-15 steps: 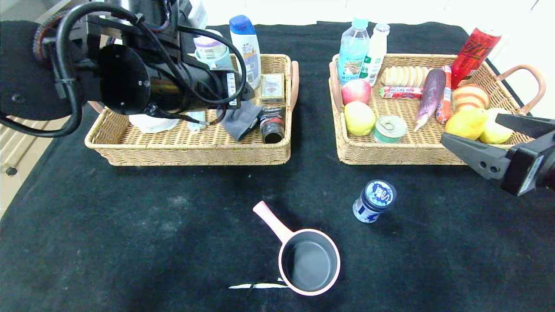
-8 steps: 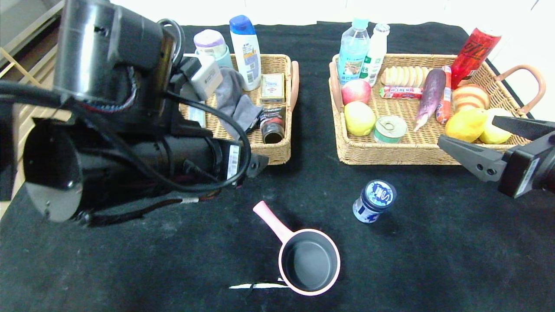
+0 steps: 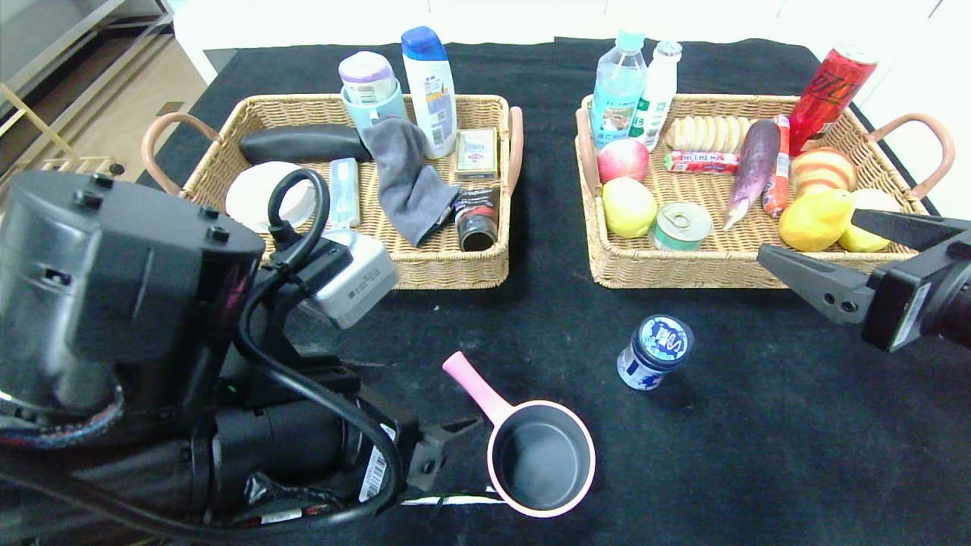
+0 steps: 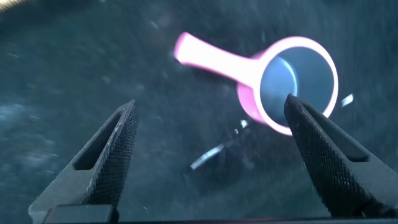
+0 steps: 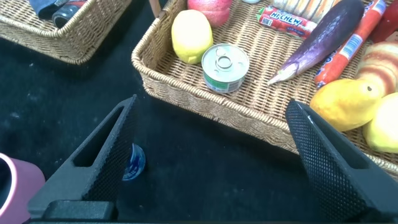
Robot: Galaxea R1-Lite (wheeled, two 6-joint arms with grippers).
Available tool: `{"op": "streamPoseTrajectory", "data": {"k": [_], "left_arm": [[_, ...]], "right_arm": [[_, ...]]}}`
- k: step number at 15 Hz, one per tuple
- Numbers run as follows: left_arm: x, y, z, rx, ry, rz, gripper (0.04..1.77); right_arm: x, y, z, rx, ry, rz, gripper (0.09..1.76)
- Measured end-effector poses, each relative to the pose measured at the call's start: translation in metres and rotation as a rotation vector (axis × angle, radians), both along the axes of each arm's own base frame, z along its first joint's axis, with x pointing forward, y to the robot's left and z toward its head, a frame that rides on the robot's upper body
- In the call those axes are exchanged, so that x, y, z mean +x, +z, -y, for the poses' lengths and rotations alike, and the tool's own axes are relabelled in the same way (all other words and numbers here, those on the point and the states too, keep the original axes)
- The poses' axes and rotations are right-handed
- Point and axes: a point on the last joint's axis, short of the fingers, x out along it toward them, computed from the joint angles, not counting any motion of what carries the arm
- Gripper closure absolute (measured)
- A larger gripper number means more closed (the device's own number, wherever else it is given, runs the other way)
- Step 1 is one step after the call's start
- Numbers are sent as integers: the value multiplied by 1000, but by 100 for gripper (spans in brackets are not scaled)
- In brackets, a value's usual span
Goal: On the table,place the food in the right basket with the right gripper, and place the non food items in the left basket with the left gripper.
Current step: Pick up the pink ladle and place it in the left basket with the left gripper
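robot test lab: black-clothed table [image 3: 758, 455], staged baskets [image 3: 425, 265].

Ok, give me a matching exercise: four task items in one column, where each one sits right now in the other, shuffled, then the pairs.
Items:
1. green-label tin
2. grey cloth
3. pink saucepan
4. blue jar

Places:
A. draped in the left basket
B. upright on the table, in front of the right basket
C. on the table just ahead of the open left gripper
D. in the right basket beside a yellow-green fruit

Pairs: 1-D, 2-A, 3-C, 4-B
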Motion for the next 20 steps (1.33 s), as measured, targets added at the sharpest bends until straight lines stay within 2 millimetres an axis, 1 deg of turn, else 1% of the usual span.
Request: {"op": "streamPoseTrajectory", "data": {"k": [5,7,10,17,20], "left_arm": [[-2,-14,20,48,-33,-32,11],[-1,-19,30,69,-11,-62,11],[0,-19,43,60,47,-153,11],[16,-27,67,47,147,-171,10],[22,-31,73,59,170,-169,10]], "right_arm": [[1,-2,-2,-4,6,-9,14],[1,-3,-3,-7,-4,-11,14],[1,-3,-4,-9,-15,-11,14],[0,-2,-4,-4,-12,-3,14],[-1,-1,-4,-3,-13,-1,14]]}}
